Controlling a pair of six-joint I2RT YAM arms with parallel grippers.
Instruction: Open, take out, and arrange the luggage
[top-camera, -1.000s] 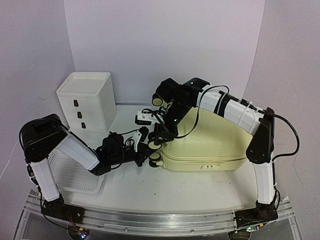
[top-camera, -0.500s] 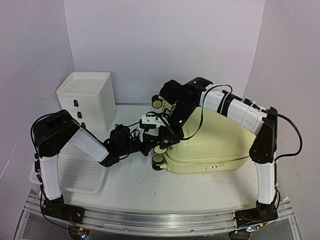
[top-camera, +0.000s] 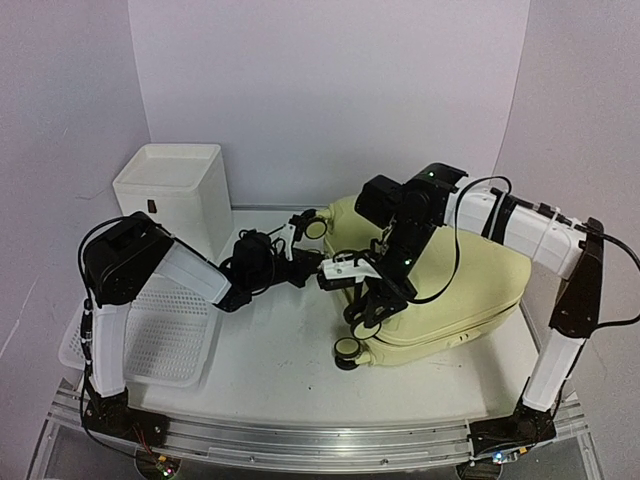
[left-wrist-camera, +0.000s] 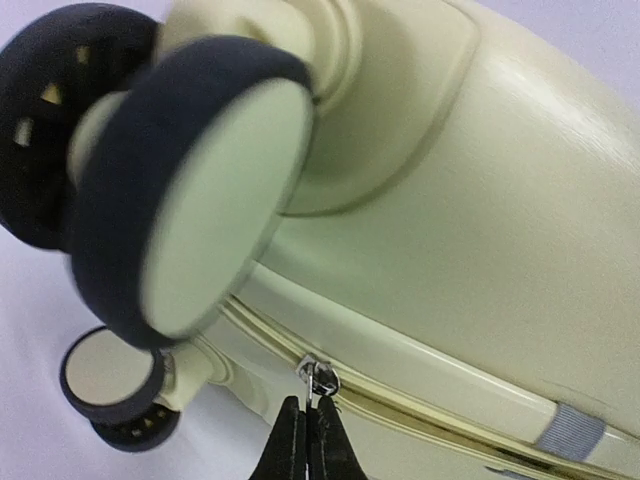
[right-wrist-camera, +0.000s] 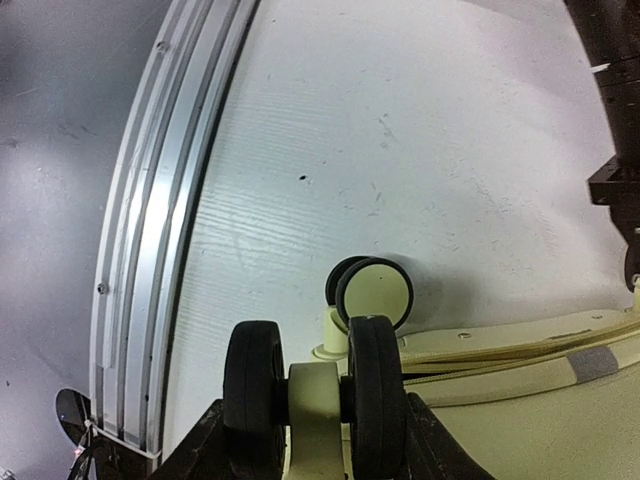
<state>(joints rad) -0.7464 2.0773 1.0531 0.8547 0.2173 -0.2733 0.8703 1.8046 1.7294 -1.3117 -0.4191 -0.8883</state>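
Observation:
The pale yellow luggage (top-camera: 480, 285) lies closed on the table, with its wheel end on the left raised and tilted. My right gripper (top-camera: 375, 300) is shut on a black-and-yellow double wheel (right-wrist-camera: 315, 385) at the near left corner, one finger on each side. A second wheel (right-wrist-camera: 372, 290) stands on the table just beyond it. My left gripper (left-wrist-camera: 308, 445) is shut on the metal zipper pull (left-wrist-camera: 318, 380) in the seam of the luggage (left-wrist-camera: 480, 230), under a big double wheel (left-wrist-camera: 190, 190). In the top view the left gripper (top-camera: 305, 268) is at the left end of the luggage.
A white plastic drawer box (top-camera: 175, 190) stands at the back left. A white perforated basket (top-camera: 160, 335) lies in front of it, under my left arm. An aluminium rail (top-camera: 300, 440) runs along the table's near edge, also in the right wrist view (right-wrist-camera: 160, 250).
The luggage has slid right and its wheel end has lifted and turned. My right gripper moved right and down with the wheel. My left arm stretched right and back after the zipper.

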